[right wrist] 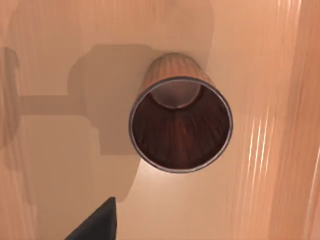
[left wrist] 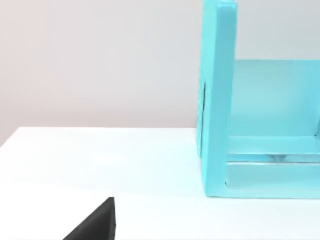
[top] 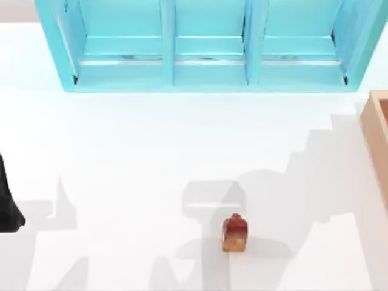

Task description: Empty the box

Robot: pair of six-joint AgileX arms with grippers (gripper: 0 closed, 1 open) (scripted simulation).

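Note:
The light tan box sits at the table's right edge, cut off by the top view's border. The right wrist view looks straight down onto its tan floor and one wall. A brown wood-grain cup stands upright inside, its mouth facing the camera. A dark part of my right gripper hangs above the floor, beside the cup and apart from it. A small brown item with a reddish top lies on the white table, left of the box. My left arm is parked at the left edge.
A large turquoise three-compartment shelf unit spans the back of the table, and its end panel rises ahead of the left wrist. A dark part of my left gripper hangs over the white table, which stretches between shelf and front edge.

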